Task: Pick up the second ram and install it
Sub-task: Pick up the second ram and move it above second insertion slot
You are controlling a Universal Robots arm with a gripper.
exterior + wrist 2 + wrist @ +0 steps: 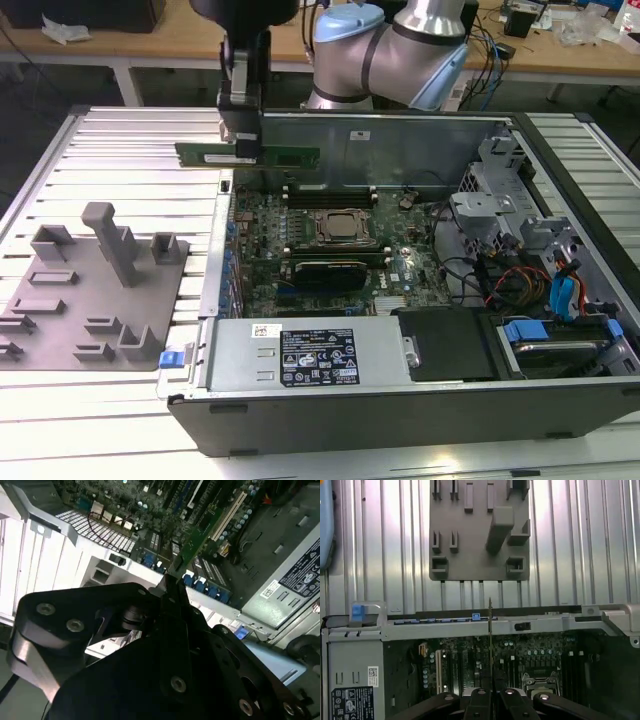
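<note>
- The gripper (245, 146) hangs from the arm with its fingers pressed onto the second ram (292, 156), pinching it at roughly mid-length by the upper edge.
- The stick is in the air, clear of everything, and looks level in the exterior view. It is above the computer case (400, 415) wall at the back corner on the exterior view's left.
- In the first wrist view the stick (490, 630) is edge-on, a thin straight line crossing the case wall. That makes it a good check for lean.
- In the second wrist view the green board (194, 544) runs out from the fingers over the motherboard (150, 500).
- To my eye the stick already runs parallel to the memory slots (330, 196) beside the CPU socket (340, 228), so the carry needs no twist.
- Doing this well, I'd say, means holding it upright and level, lining its lower edge squarely over one slot, and pressing evenly so that neither end seats first.
- The main risk is the case wall and the nearby cables (500, 275).
- The grey fixture plate (60, 340) sits well apart on the slatted table (130, 150).
</note>
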